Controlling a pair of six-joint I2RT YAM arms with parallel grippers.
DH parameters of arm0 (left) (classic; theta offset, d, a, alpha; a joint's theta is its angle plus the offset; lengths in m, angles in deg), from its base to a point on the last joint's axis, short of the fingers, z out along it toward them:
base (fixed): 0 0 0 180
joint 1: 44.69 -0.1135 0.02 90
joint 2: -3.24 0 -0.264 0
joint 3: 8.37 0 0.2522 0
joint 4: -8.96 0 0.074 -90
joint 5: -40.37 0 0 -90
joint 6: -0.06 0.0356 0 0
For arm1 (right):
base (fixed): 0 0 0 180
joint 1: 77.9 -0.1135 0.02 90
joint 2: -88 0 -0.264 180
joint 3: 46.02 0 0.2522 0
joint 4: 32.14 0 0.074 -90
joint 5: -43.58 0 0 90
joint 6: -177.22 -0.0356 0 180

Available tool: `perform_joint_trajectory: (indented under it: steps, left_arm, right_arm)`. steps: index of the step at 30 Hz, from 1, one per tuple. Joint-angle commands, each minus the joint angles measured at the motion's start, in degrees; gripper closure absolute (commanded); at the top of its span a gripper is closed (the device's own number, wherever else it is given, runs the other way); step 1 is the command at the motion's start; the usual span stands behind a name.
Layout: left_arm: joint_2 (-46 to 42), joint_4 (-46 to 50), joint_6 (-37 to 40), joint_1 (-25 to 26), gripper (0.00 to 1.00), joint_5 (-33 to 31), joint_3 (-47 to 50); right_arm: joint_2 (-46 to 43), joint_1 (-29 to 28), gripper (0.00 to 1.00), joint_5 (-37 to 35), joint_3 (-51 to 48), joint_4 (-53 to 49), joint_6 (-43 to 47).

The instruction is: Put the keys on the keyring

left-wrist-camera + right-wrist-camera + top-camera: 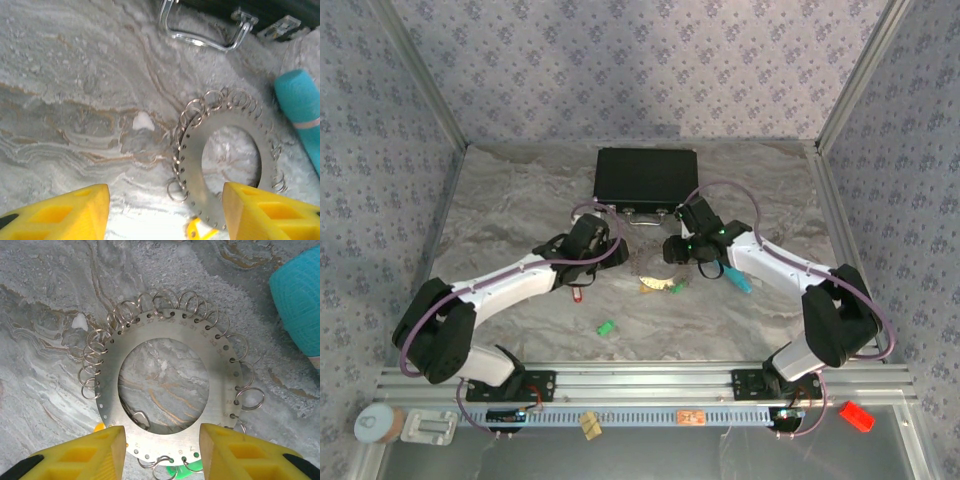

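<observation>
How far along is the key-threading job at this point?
Done: a green key and a yellow key at the rim of the keyring; whether they are hooked on, I cannot tell. In hand: nothing; left hand and right hand hover open over it. Left: a loose green key and a red key on the table.

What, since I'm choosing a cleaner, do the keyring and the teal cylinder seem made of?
Likely steel or a similar metal for the keyring: silvery brushed plate with dull glare, punched holes, stamped numbers and thin wire loops through its rim. Probably foam or soft rubber for the teal cylinder: matte, finely pebbled, no shine. Looks alone leave both open.
</observation>
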Motion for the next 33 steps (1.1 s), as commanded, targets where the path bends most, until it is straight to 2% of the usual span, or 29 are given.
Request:
perform_joint_trajectory:
  steps: [1,3,4,6,8,12,17,21,33]
  left_arm:
    - [-1.05,2.81,-8.97,-0.42,0.40,3.48,2.13]
    - [-0.62,-1.06,-20.05,-0.15,0.53,5.51,5.45]
    - [-0.52,-3.19,-24.65,0.19,0.57,5.85,7.11]
    - [-0.45,-9.19,-33.18,0.93,0.59,5.49,10.63]
    - [-0.50,-11.73,-37.48,1.21,0.59,4.46,11.73]
    - [-0.43,-11.10,-42.16,1.55,0.61,2.87,10.59]
    - [2.15,-15.79,-48.15,1.89,0.67,4.04,11.24]
    - [5.58,-19.92,-52.06,2.61,0.68,5.59,11.05]
    - [12.60,-28.21,-59.52,3.98,0.75,8.21,10.33]
  right_arm:
    - [-0.36,0.92,0.57,-0.09,1.86,-1.16,0.57]
    - [-0.45,1.17,0.57,-0.55,1.85,-1.33,0.57]
    - [-0.42,1.15,0.57,-0.64,1.83,-1.38,0.49]
    - [-0.45,1.11,0.57,-0.58,1.65,-1.34,0.32]
    - [-0.60,1.09,0.57,-0.39,1.46,-1.09,0.17]
    - [-0.98,1.11,0.57,-0.40,0.72,-1.04,0.41]
    - [-1.48,1.19,0.57,-0.44,-0.30,-0.47,0.22]
    - [-2.01,1.18,0.57,-0.44,-1.13,-0.14,0.02]
    - [-3.84,1.88,0.57,-0.76,-2.49,-0.23,0.40]
